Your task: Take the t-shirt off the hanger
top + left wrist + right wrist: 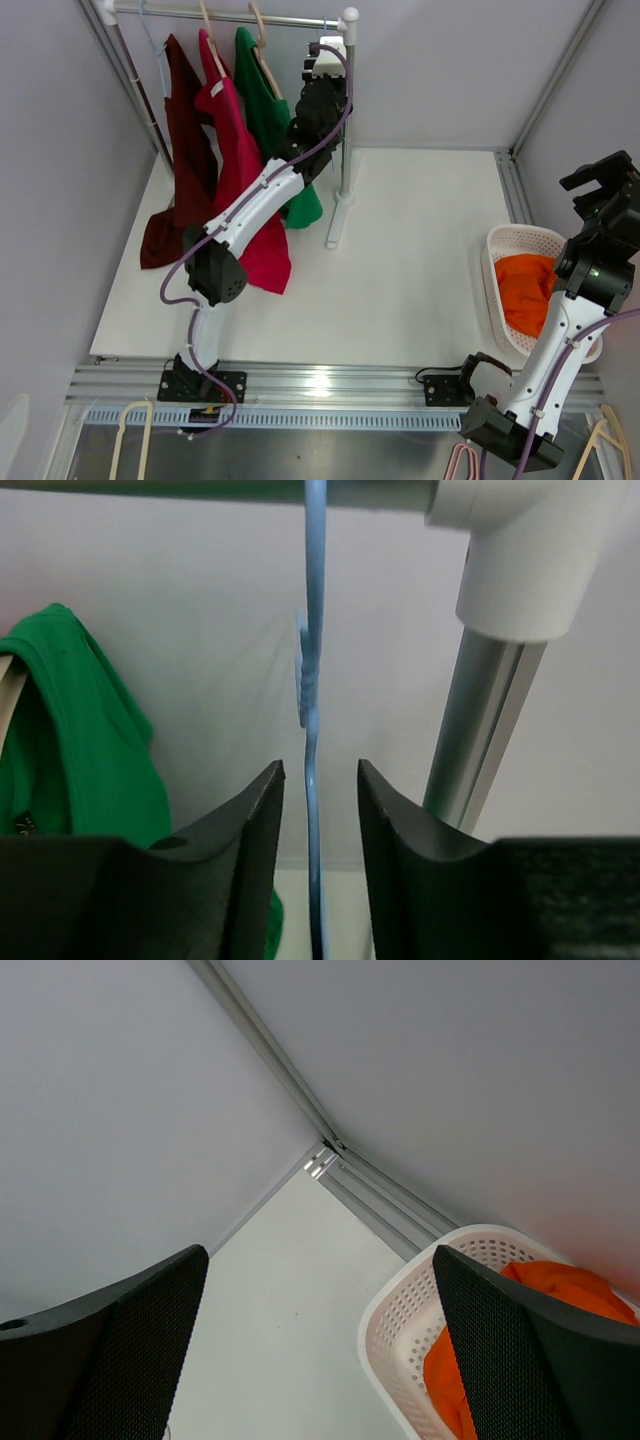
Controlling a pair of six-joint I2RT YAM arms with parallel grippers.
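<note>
At 12 o'clock the left gripper (318, 770) is narrowly open around the blue hanger (315, 580), not touching it; the right gripper (320, 1255) is wide open.

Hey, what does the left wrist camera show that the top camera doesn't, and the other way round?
Only the left wrist view: a bare blue hanger on the rail, between the left gripper's open fingers, with a gap on each side. Only the top view: the dark red t-shirt, the pink t-shirt, the white basket holding an orange garment, and the right gripper near it. Both: the green t-shirt, the rail and the rack post.
</note>
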